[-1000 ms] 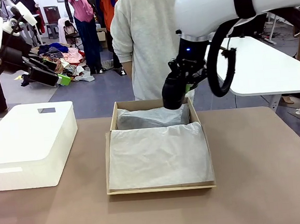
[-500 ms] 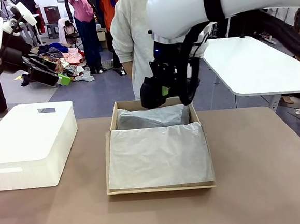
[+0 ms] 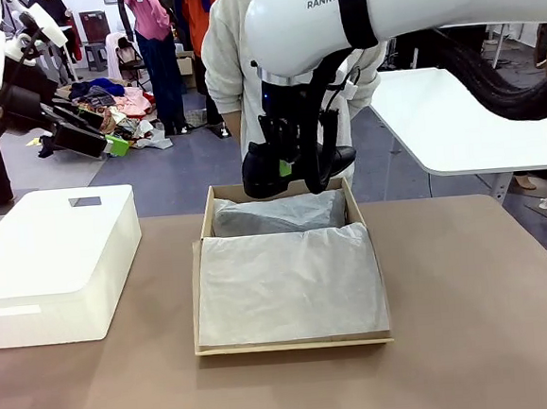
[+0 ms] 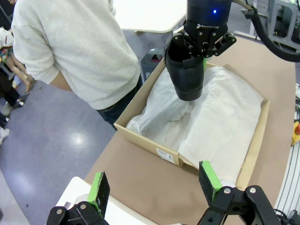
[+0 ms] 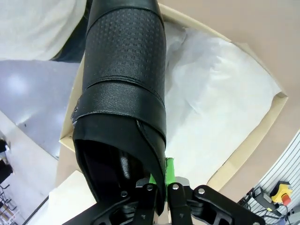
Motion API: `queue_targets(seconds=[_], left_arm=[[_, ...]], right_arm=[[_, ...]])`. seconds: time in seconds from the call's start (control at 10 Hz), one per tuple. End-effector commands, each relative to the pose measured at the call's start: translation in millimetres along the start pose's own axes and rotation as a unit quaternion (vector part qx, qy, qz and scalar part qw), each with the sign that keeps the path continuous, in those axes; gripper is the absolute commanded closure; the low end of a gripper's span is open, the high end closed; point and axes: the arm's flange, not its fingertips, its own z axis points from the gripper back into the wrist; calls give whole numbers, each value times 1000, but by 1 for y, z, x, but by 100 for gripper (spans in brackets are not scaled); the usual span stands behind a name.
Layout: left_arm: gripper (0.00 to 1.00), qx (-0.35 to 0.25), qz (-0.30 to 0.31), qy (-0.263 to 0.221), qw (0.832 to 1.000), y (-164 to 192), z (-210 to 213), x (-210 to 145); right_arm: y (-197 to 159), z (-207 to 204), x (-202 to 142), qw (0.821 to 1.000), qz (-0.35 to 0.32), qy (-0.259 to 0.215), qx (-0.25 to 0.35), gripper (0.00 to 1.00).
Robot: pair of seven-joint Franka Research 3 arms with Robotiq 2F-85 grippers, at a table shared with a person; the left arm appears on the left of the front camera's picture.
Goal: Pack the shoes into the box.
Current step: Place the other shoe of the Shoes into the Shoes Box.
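Front view: the right gripper (image 3: 288, 170), jaws clamped tight on the collar of a black shoe (image 3: 341, 155), has swung leftward along the far end of the box (image 3: 198, 305) over the past second; it now hangs the shoe just above the white tissue paper (image 3: 289, 284); the shoe is airborne, not yet packed, so lowering and release look like the remaining work; the left gripper (image 4: 154, 180) is raised well apart from the box, jaws fully spread and empty; a person (image 3: 264, 82) stands behind the box.
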Motion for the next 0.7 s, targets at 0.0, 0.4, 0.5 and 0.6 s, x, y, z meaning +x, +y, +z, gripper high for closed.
queue_targets(seconds=[0.0,0.4,0.5,0.6], left_arm=[[0,-3,1,-3,1000,1,0,0],[0,-3,1,-3,1000,1,0,0],[0,-3,1,-3,1000,1,0,0],[0,-3,1,-3,1000,1,0,0]], right_arm=[[-5,5,1,1000,-3,4,2,100],[12,-6,-17,996,-86,-3,-1,100],[20,-13,-26,993,-117,-11,-3,100],[26,-20,-31,992,-122,-10,-5,100]])
